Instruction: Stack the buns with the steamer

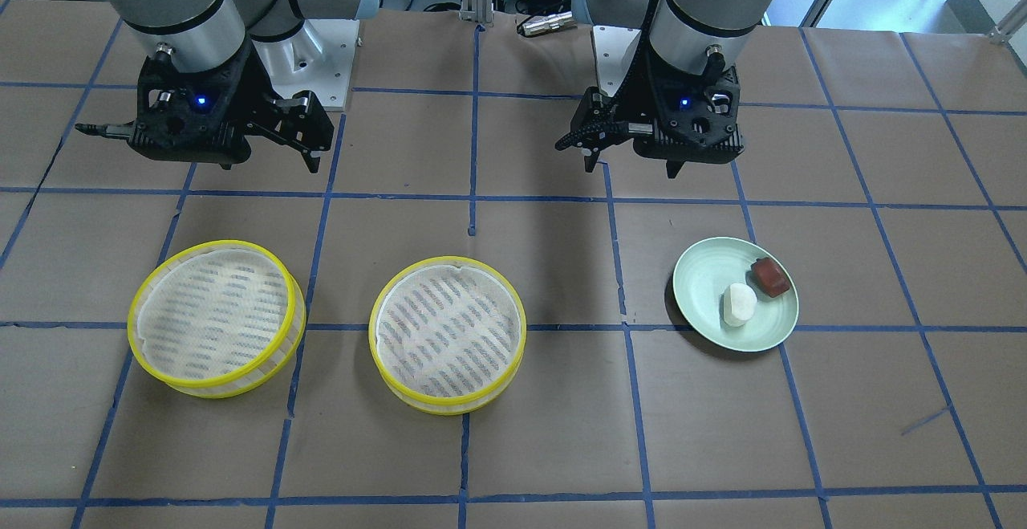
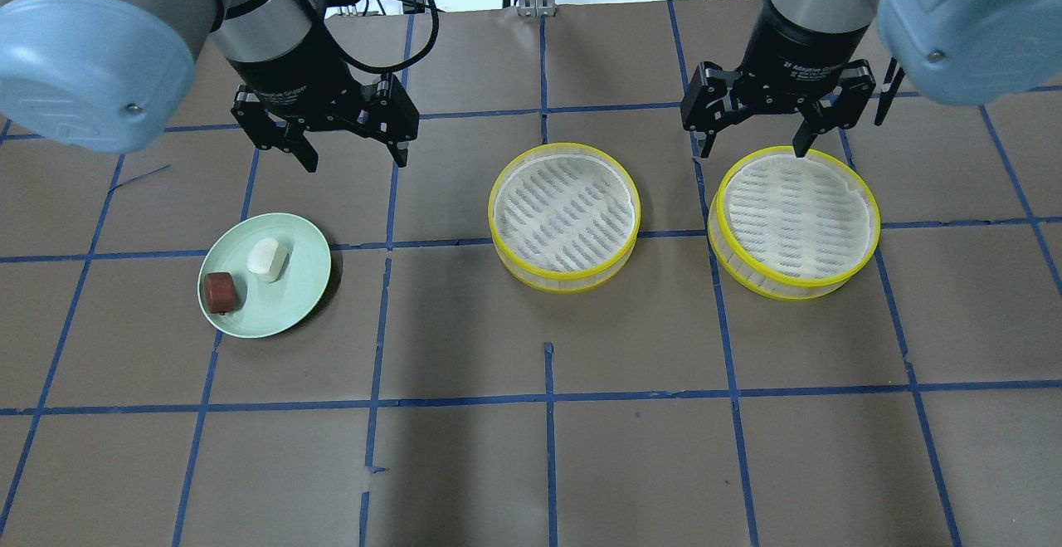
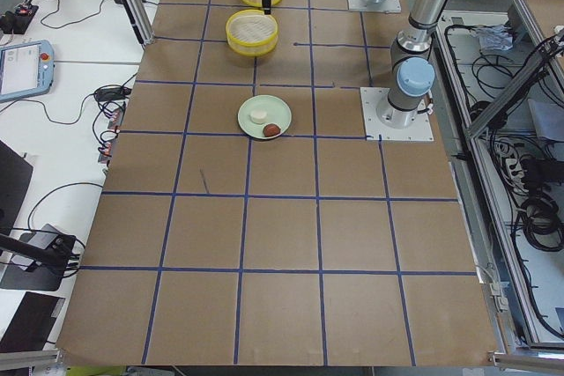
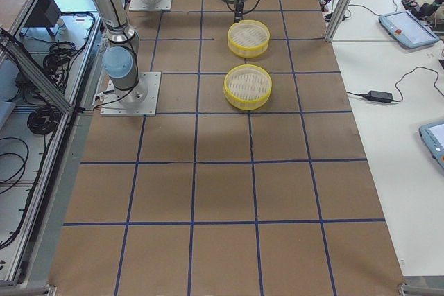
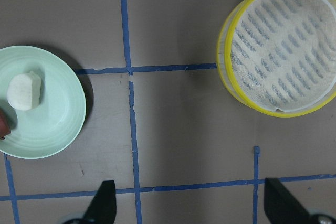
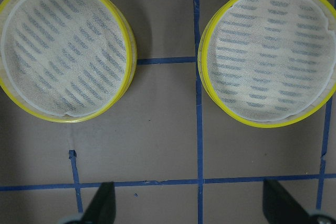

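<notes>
The left pincer and right pincer hang spread; I'd lower the left squarely over the rounded white bun on the pale green plate, pinching gently.

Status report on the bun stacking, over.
Left hand, right hand open, empty, raised. White bun, reddish-brown bun on green plate; centre steamer tray, right-side steamer tray empty. Nothing seen between plate and trays.

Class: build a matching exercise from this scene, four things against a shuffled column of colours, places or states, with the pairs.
1 white bun
2 plate
3 middle steamer tray
4 left gripper

A open, holding nothing
B pale green
C yellow-rimmed, empty
D lying on the plate

Pairs: 1-D, 2-B, 3-C, 4-A
</notes>
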Tool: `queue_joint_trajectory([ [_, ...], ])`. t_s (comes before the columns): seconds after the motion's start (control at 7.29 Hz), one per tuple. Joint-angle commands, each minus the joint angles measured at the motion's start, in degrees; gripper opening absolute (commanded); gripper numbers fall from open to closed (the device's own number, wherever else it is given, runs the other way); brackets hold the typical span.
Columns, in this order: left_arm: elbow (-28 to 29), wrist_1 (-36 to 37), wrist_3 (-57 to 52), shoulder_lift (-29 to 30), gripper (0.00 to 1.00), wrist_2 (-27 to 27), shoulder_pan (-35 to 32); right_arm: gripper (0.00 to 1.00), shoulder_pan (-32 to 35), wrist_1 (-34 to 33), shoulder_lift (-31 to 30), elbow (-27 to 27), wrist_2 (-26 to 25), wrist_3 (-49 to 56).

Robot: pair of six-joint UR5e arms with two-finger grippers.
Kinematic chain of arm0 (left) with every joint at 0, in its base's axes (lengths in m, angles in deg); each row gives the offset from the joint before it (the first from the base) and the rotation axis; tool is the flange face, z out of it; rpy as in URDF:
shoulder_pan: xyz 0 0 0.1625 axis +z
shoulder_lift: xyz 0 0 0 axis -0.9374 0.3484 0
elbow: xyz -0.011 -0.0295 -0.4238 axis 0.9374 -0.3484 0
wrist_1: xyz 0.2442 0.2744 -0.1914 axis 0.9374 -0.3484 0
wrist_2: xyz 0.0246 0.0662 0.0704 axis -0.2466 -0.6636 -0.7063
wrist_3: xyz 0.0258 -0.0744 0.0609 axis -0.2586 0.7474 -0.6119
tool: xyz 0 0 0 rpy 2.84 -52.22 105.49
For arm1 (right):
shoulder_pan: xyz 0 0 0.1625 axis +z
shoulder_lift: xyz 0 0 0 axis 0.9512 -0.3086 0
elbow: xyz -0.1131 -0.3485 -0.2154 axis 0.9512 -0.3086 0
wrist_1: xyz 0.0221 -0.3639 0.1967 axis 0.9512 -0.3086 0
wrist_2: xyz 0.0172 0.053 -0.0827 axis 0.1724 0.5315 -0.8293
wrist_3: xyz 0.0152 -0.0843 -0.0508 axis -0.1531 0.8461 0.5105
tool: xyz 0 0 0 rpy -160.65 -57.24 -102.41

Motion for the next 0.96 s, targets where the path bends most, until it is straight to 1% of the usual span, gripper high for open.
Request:
queue_joint_trajectory([
  [0.0, 0.15, 0.24, -0.9, -0.11, 1.0, -0.98, 0.3, 1.0, -0.26, -0.13, -0.06, -0.2, -0.26, 0.0],
  [0.14, 0.15, 0.42, -2.39, 0.06, 1.0, -1.86, 1.7, 1.0, -0.26, -0.22, -0.06, -0.12, -0.27, 0.0],
  [0.41, -1.25, 1.2, -12.64, 2.51, 1.0, -1.43, 13.16, 1.0, -0.26, -1.0, -0.15, -0.03, 0.08, -0.09],
  [0.55, -3.43, 5.65, -18.87, 5.74, 1.0, -1.25, 17.84, 1.0, -0.26, -1.01, -0.06, -0.12, -0.26, 0.0],
  [0.69, -7.19, 13.35, -20.49, 9.52, 1.0, -1.34, 19.36, 1.0, -0.26, -1.01, -0.06, 0.06, -0.35, -0.09],
  [0.82, -11.58, 23.35, -23.03, 13.21, 1.0, -1.51, 19.99, 1.0, -0.26, -1.01, 0.02, -0.03, -0.35, 0.0],
])
